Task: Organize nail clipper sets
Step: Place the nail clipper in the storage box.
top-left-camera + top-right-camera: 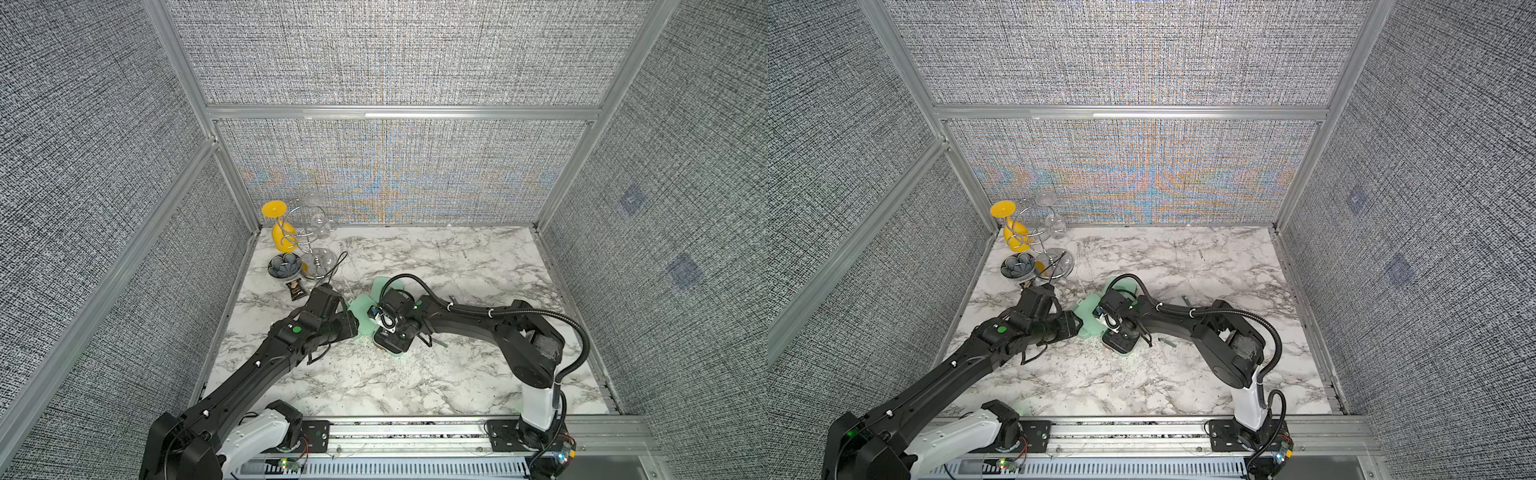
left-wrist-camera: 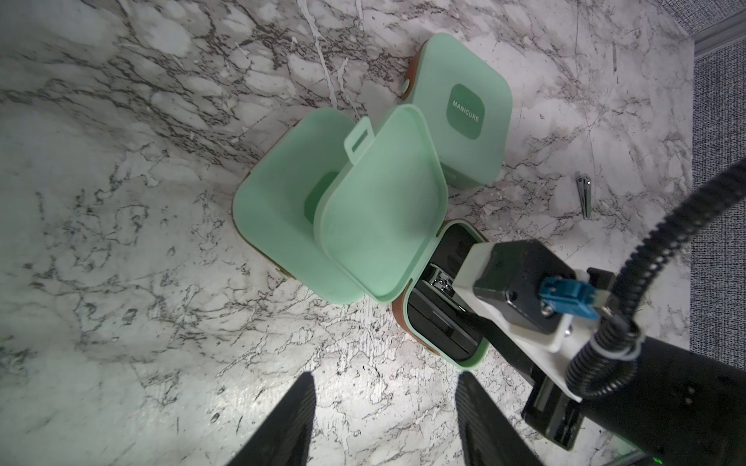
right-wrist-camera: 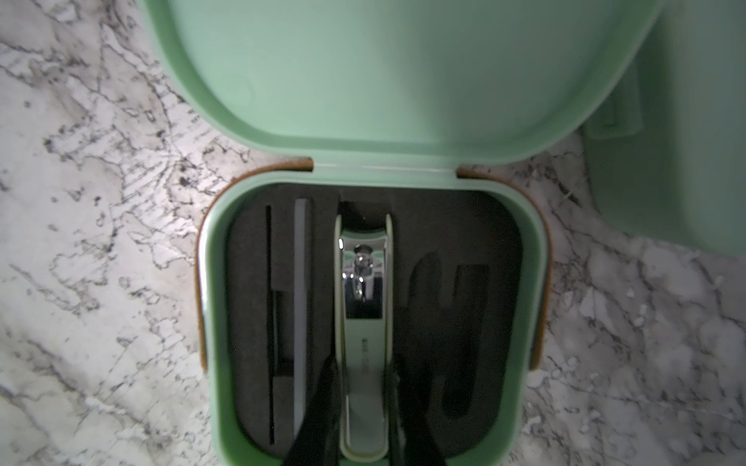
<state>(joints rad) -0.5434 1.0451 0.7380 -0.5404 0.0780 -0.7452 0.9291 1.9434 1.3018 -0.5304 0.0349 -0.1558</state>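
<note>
Three mint-green cases cluster mid-table. In the left wrist view one shut case marked MANICURE (image 2: 460, 109) lies farthest, a second shut case (image 2: 278, 201) lies beside it, and the third stands open with its lid (image 2: 379, 210) raised. The right wrist view shows that open case's black foam tray (image 3: 444, 226), with a slim file (image 3: 303, 282) in a side slot. My right gripper (image 3: 364, 363) is shut on a nail clipper (image 3: 363, 282) that lies in the middle slot. My left gripper (image 2: 387, 387) hovers open over bare marble just short of the open case, holding nothing. A loose clipper (image 2: 584, 195) lies on the table.
At the back left corner stand a wire rack with a yellow glass (image 1: 282, 232) and clear glasses (image 1: 320, 257), a dark flower-shaped dish (image 1: 284, 265) and a small black packet (image 1: 296, 291). A slim tool (image 1: 1167, 341) lies under the right arm. Grey walls enclose the table.
</note>
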